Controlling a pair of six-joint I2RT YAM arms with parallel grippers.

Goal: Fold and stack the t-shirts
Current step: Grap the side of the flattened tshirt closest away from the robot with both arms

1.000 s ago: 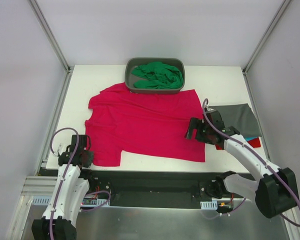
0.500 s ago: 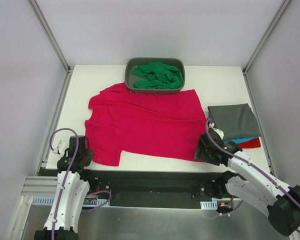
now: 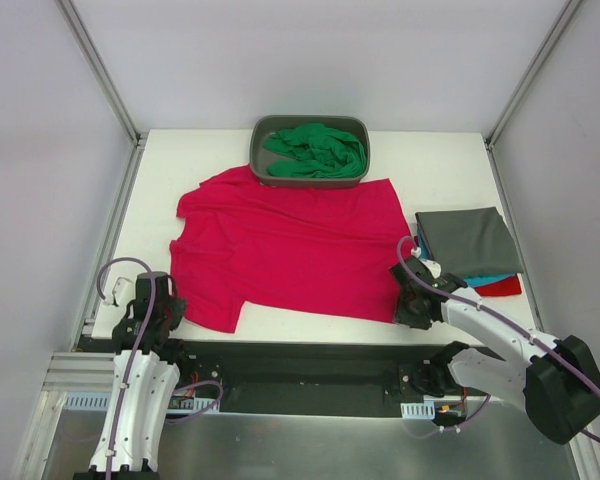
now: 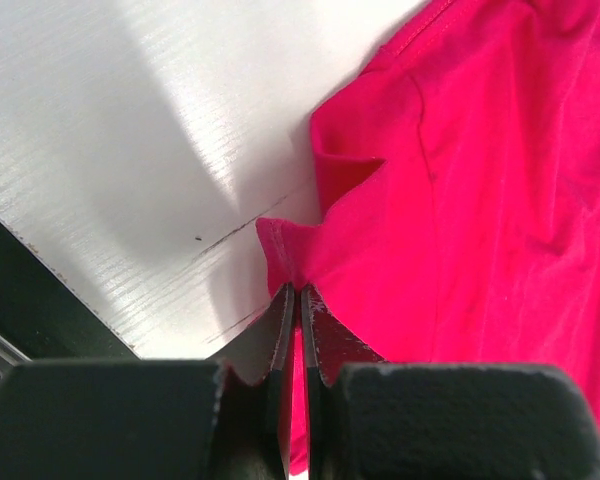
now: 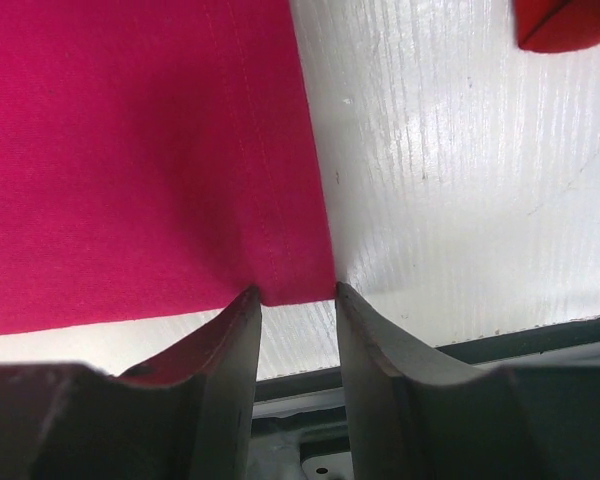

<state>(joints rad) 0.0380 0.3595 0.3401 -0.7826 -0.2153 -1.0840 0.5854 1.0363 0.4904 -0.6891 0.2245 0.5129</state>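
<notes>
Crimson-pink t-shirt [image 4: 460,200] at the near edge: only wrist views show my left gripper [image 4: 298,295] pinching it, my right gripper [image 5: 295,295] narrowly parted.

Crimson-pink shirt [image 3: 290,250] spread flat between the claws.
Its near-left corner is pinched in the left claw [image 4: 292,292], its near-right corner sits between the parted right claw [image 5: 295,292]. Green shirt [image 3: 315,150] is bunched far beyond. Folded dark grey shirt [image 3: 467,240] tops teal shirt [image 3: 485,278] and red shirt [image 3: 502,287], right of the right claw.

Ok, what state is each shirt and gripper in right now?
pink shirt, spread flat, unfolded
green shirt, crumpled in tub
grey shirt, folded, on top of two others
teal shirt, under the grey
red shirt, under the teal
left gripper, shut on pink shirt's edge
right gripper, open around pink shirt's corner
</notes>
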